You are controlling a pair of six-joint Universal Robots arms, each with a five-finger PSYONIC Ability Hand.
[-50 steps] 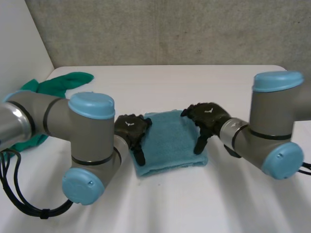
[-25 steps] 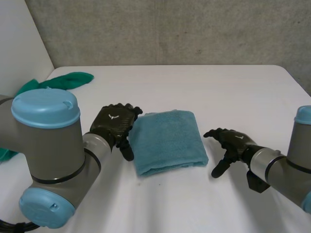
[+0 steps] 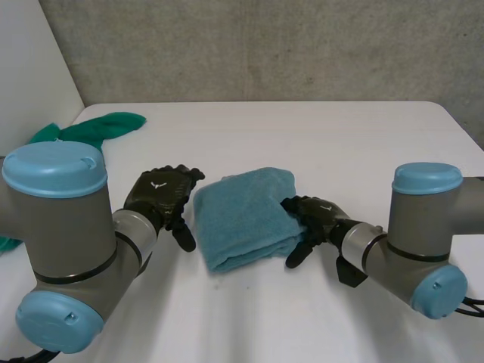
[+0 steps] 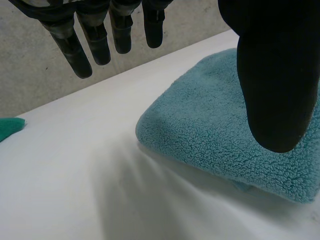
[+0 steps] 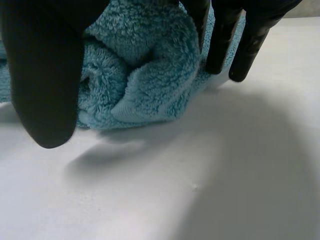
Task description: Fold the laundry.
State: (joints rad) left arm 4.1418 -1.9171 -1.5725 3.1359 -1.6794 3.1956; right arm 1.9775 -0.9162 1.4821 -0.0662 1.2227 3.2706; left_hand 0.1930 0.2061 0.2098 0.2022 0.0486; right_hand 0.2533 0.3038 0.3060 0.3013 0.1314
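One folded blue towel [image 3: 242,215] lies in the middle of the white table [image 3: 302,136]. Since half a second ago it has been nudged left and slightly askew, because the right hand [image 3: 314,215] has come back from the bare table to the towel's right near corner. The fold looks finished, but this seems the start of a grasp. That hand's fingers [image 5: 220,45] are starting to close on the towel's edge. The left hand [image 3: 159,195] hangs just left of the towel, relaxed and empty. A green cloth [image 3: 98,127] waits at the far left.

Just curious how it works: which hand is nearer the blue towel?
Right. The right hand touches the towel at its edge; the left hand hangs beside it, apart.
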